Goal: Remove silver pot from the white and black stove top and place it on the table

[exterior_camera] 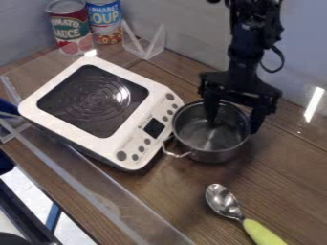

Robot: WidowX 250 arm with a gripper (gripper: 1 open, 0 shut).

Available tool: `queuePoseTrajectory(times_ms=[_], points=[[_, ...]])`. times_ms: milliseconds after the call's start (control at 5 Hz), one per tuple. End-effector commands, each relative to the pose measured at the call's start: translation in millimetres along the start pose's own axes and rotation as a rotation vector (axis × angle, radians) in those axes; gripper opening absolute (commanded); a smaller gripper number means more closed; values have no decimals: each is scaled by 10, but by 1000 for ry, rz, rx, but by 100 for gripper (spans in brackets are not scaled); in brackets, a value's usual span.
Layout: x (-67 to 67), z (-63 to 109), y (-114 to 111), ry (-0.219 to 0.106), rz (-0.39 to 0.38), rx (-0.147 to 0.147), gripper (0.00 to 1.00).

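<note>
The silver pot (211, 134) stands upright on the brown table (141, 206), right against the front right edge of the white and black stove top (90, 103). The stove's black ringed plate is bare. My gripper (234, 117) hangs straight over the pot, open, with its fingers spread about half as wide as the pot's rim. One finger (205, 103) is inside the pot near its middle and the other is over the right rim. Nothing is held between them.
Two printed food cans (71, 24) stand at the back left behind clear plastic edging. A metal spoon with a green handle (240, 212) lies at the front right. Clear plastic edging also runs along the table's front left edge.
</note>
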State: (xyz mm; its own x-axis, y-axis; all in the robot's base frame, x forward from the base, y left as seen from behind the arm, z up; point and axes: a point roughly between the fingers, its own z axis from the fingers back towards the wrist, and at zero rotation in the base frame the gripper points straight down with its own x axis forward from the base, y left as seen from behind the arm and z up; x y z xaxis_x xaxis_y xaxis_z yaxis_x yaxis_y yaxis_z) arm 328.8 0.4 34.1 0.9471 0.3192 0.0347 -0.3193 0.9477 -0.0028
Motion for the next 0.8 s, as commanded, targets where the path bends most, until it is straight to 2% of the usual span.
queuePoseTrajectory(times_ms=[0, 200, 400, 600], points=[[63, 283, 212, -73, 24, -13, 100], [67, 239, 161, -66, 64, -5, 0], [65, 212, 114, -64, 105, 5, 0], [36, 269, 41, -71, 141, 14, 0]])
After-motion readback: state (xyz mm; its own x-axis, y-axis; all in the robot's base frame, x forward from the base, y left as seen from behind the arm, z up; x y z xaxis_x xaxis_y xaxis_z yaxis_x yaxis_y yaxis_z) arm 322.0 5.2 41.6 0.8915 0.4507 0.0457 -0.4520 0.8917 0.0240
